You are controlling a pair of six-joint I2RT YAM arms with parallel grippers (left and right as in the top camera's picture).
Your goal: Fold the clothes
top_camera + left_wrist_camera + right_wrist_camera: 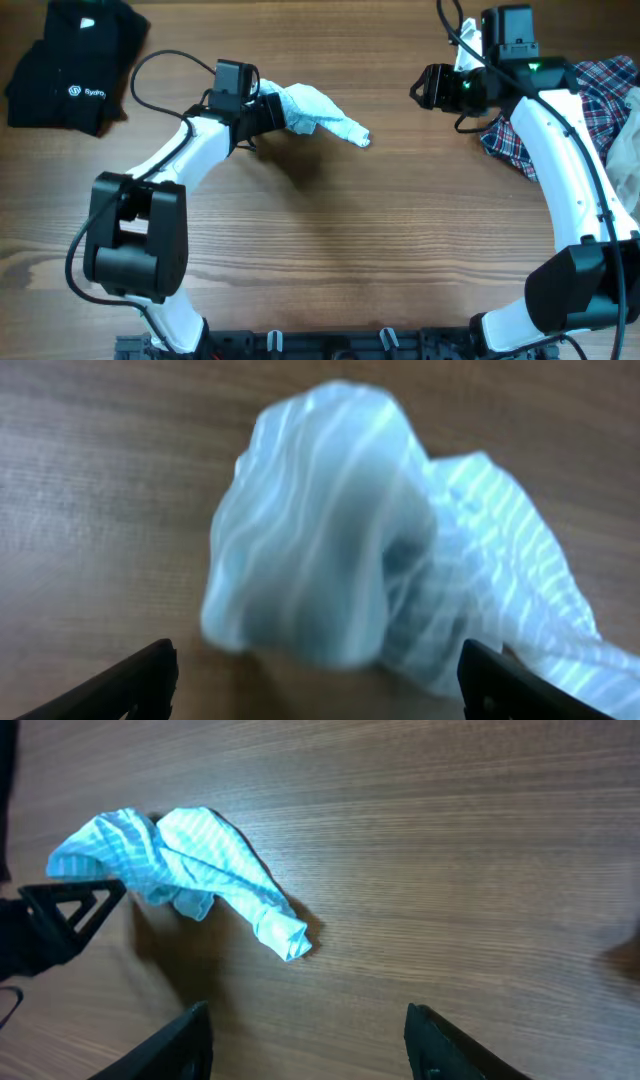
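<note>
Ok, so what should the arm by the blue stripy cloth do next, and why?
Probably the left gripper should ease forward and close on the blue striped cloth. It is open, with the cloth bunched up just ahead of it on the table, and the cloth likely needs lifting and spreading flat before any folding.

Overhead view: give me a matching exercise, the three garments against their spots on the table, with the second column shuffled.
Things:
1. striped blue cloth
2. black garment
3. plaid shirt

Places:
A. far right edge of the table
B. far left corner
C. middle, just ahead of the open left hand

Pairs: 1-C, 2-B, 3-A.
</note>
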